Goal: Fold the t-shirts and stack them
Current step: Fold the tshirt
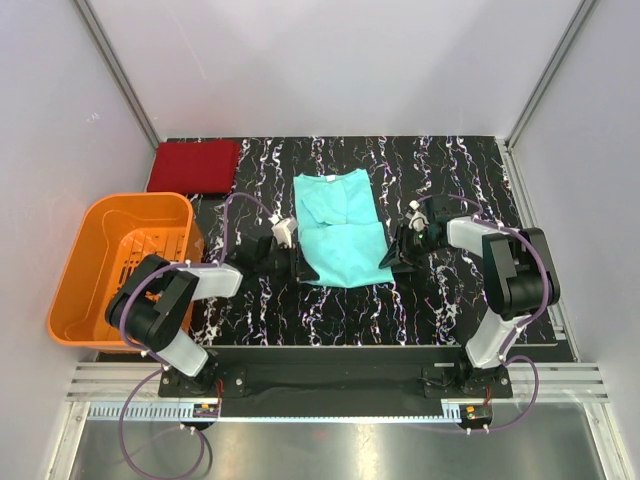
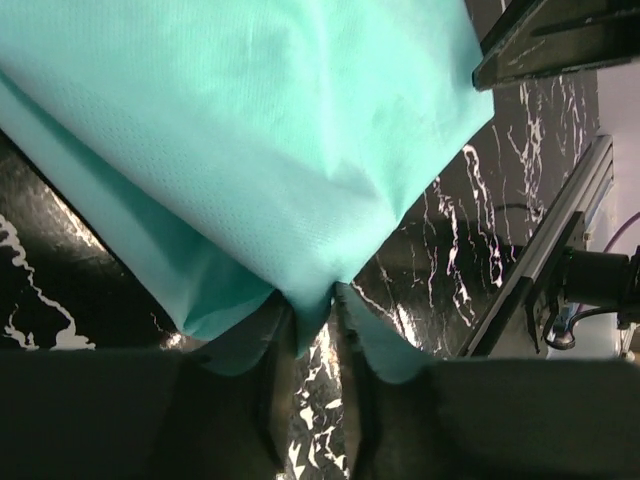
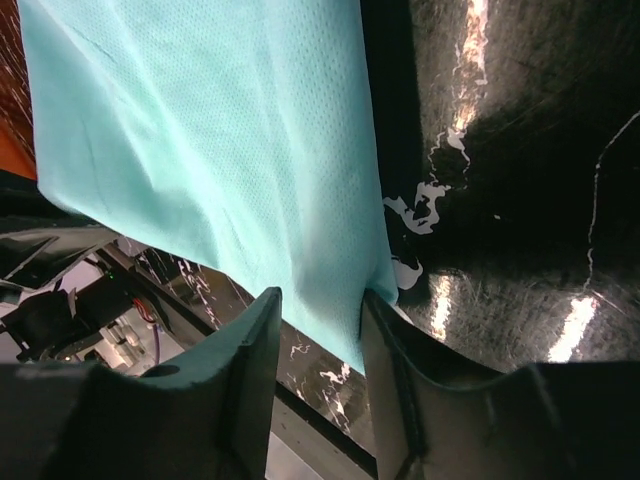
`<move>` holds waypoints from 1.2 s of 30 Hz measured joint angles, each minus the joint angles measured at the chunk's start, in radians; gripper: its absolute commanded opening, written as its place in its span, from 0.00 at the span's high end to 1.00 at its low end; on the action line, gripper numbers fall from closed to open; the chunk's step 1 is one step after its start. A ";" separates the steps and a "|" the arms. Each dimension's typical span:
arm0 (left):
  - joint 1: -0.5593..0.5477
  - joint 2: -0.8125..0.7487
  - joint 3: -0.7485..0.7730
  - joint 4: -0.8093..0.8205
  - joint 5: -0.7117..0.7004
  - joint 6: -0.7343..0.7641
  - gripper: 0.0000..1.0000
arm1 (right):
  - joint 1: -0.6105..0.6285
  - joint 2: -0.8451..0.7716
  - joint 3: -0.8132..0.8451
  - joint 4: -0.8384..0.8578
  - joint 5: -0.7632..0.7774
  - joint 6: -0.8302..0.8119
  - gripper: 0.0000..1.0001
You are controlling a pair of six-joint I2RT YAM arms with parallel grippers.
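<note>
Light teal-green cloth t-shirt (image 2: 250, 130) runs off the left wrist view's top and left edges, its corner lost between the fingers of the left gripper (image 2: 313, 310)! Right gripper (image 3: 318, 300): cloth between the fingers, clamped or not, can't tell.

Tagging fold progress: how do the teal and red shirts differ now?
The teal shirt lies long and only partly folded; the red shirt is a compact folded rectangle. The teal shirt is mid-table, the red shirt at the far left corner. The teal shirt's near hem sits between the fingers of the left gripper and right gripper; the red shirt is untouched. Both are plain cloth.
</note>
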 measured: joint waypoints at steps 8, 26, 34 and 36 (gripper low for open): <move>0.000 -0.026 -0.087 0.002 0.000 -0.081 0.92 | 0.000 0.012 -0.002 0.018 -0.027 0.015 0.92; -0.007 -0.180 -0.149 -0.138 -0.024 -0.217 0.40 | 0.009 -0.010 -0.041 -0.023 0.002 0.045 0.37; 0.047 -0.341 0.040 -0.447 -0.167 -0.119 0.37 | 0.010 0.051 0.227 -0.087 0.158 -0.002 0.36; 0.084 -0.279 0.114 -0.455 -0.180 -0.087 0.43 | 0.010 0.097 0.287 -0.078 0.176 -0.015 0.38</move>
